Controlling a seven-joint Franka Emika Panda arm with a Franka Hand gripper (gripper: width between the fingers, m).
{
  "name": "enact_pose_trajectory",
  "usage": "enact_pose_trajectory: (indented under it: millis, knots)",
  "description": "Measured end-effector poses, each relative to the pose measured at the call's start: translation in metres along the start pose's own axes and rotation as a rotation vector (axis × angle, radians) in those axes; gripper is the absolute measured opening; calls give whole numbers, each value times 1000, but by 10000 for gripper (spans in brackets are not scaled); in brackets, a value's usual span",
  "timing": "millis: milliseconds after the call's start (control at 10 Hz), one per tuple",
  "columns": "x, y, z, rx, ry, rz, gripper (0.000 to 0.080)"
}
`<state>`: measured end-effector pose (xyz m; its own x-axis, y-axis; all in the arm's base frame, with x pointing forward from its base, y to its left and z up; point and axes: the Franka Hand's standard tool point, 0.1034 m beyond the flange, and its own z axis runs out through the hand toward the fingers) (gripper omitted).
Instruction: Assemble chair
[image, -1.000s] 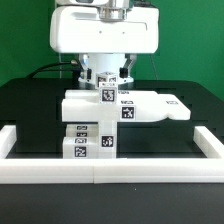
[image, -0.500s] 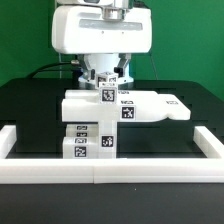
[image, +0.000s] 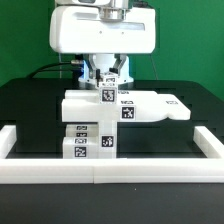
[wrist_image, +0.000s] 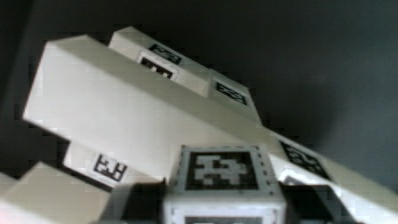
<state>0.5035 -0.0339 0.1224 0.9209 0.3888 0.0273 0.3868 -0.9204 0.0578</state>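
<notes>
Starting at the exterior view's left, the long low white border rail (image: 20, 140) runs round the front of the black table (image: 30, 100), and nothing loose lies on that side that I can see. In the middle stands the chair (image: 100, 110), a matte white blocky set of bars, cubes and a flat slab carrying small black-and-white square tags. By my reckoning a good part of it is already joined: a tagged block (image: 88, 146) sits low against the front rail, more tagged pieces are stacked above it, and the flat slab (image: 150, 106) lies across the top, reaching out toward the exterior view's right, where its rounded end hangs over bare table.

My gripper (image: 107, 78) hangs directly over the small upright tagged post (image: 107, 94) (wrist_image: 222, 170) that rises from the slab's middle. My fingers flank the top of that post (the wrist view shows its tag square below me, with the slab (wrist_image: 125, 100) stretching away behind). My jaws stand partly open, close about the post; whether the pads actually press on it I cannot tell from either view.

As for what is left, I judge this post is the piece in hand, to be seated or tightened. I see no spare parts on the table, though my own body hides the area behind.
</notes>
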Motion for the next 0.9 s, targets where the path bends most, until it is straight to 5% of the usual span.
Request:
enact_pose_trajectory:
  millis: [900]
  knots:
    - [0, -1, 1, 4, 0, 616, 285]
